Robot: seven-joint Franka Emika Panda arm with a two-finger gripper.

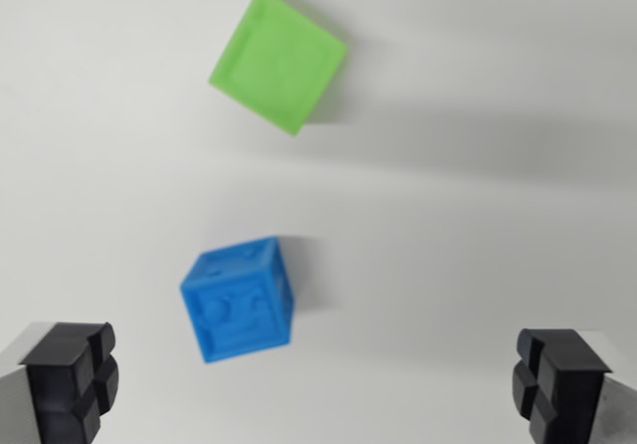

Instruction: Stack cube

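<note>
A plain white worktop [498, 215] is seen filling the wrist view. The hand [317, 384] is held wide open, black fingertips [70, 379] at the near left and near right corners, nothing gripped. A green cube [279, 61] is seen far, left of centre, turned diagonally, slightly blurred. A smaller-looking blue cube [237, 300] is placed nearer, left of centre, tilted, well apart from the green one and untouched by the fingers.
</note>
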